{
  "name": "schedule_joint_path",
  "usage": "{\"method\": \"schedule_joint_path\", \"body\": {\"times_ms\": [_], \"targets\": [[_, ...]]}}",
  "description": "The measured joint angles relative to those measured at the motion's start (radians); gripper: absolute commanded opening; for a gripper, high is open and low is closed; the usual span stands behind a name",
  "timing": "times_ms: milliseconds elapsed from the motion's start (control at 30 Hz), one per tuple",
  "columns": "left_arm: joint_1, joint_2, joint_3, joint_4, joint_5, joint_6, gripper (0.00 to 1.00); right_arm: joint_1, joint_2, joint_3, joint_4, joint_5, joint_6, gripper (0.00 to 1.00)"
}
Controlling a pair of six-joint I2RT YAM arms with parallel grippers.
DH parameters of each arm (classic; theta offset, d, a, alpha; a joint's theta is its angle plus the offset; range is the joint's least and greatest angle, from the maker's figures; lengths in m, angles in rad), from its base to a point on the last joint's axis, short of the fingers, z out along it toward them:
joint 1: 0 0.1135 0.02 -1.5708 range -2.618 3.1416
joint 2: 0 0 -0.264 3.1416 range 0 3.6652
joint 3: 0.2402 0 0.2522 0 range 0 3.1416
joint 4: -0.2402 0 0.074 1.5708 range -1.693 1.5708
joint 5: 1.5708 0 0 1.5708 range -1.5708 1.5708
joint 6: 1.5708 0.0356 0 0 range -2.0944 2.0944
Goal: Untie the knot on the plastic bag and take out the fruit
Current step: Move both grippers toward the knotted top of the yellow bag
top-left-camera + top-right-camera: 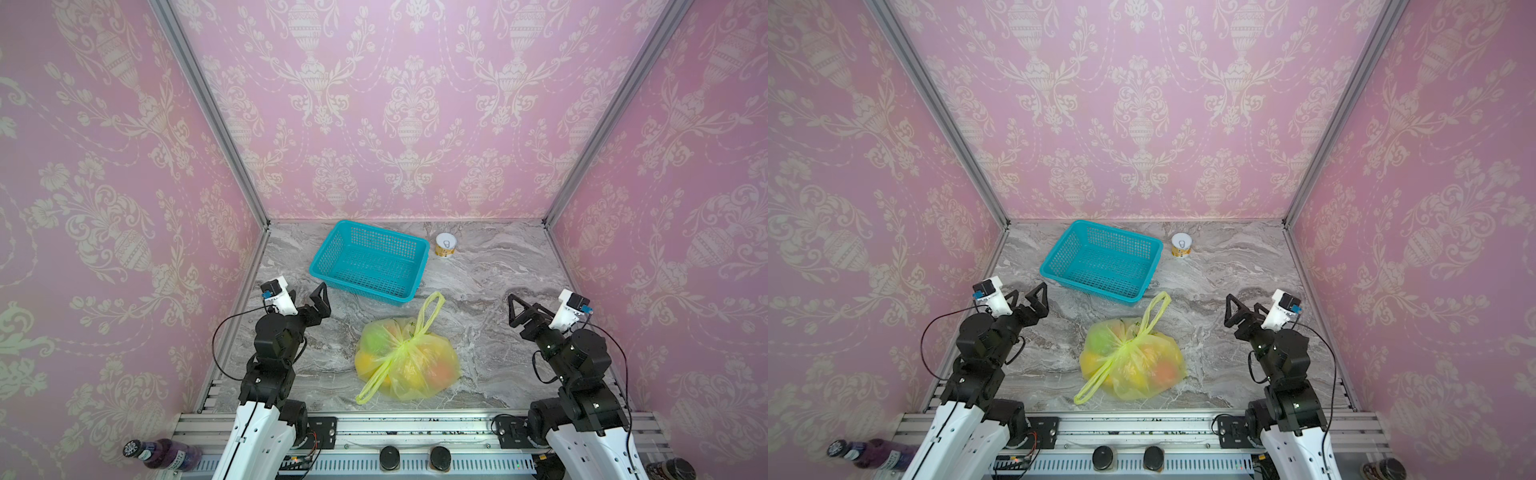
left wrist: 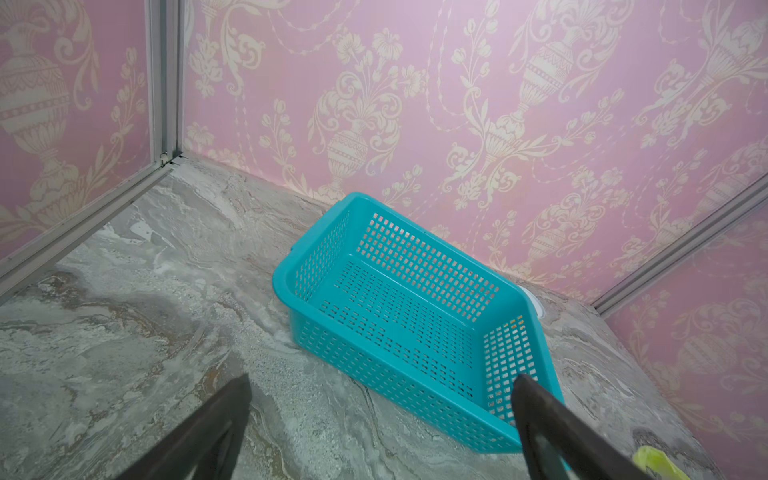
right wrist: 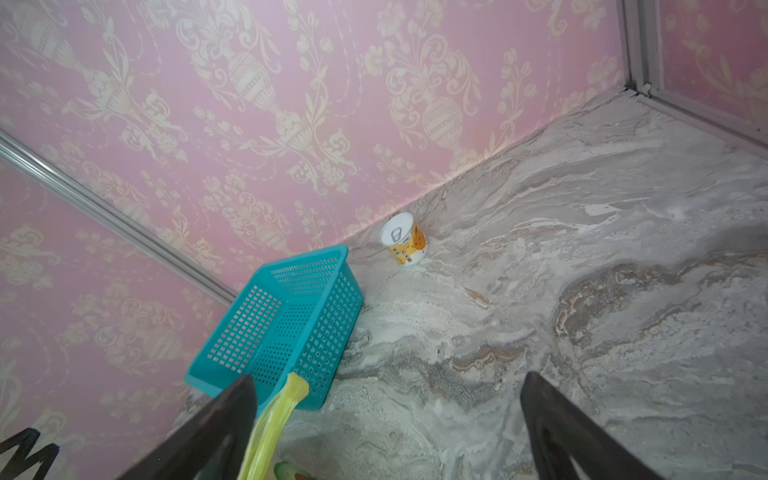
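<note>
The plastic bag, translucent yellow-green, lies on the marble table near the front middle in both top views. The knot sits bunched on top of it. One loop handle reaches toward the basket, the other trails toward the front edge. The fruit shows through the plastic: a green one, an orange one and yellow ones. My left gripper hovers open to the bag's left. My right gripper hovers open to its right. Neither touches the bag.
A teal mesh basket stands empty behind the bag. A small white-topped can stands by the back wall, right of the basket. Pink walls close in three sides.
</note>
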Motion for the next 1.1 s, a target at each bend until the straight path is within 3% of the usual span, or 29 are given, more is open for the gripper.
{"method": "schedule_joint_path", "body": {"times_ms": [100,233,333,433,600,767,1100], "targets": [[0.000,-0.042,0.000,-0.048,0.019,-0.014,0.99,0.046,0.049,0.033,-0.041,-0.057,-0.008,1.00],[0.000,-0.034,0.000,-0.056,0.098,-0.028,0.88,0.230,0.129,0.045,-0.064,-0.057,-0.023,0.97],[0.000,0.042,0.013,-0.055,0.194,-0.037,0.82,0.443,0.181,0.045,-0.084,0.027,-0.037,0.93],[-0.003,0.135,0.033,-0.050,0.303,-0.039,0.82,0.635,0.245,0.047,-0.085,0.130,-0.053,0.91],[-0.050,0.218,0.048,-0.049,0.411,-0.029,0.83,0.851,0.431,0.069,-0.078,0.273,-0.054,0.92],[-0.156,0.282,0.090,-0.057,0.428,0.004,0.81,0.958,0.566,0.129,-0.081,0.383,-0.061,0.96],[-0.296,0.383,0.156,-0.137,0.386,0.084,0.79,1.046,0.713,0.259,-0.032,0.447,-0.091,0.98]]}}
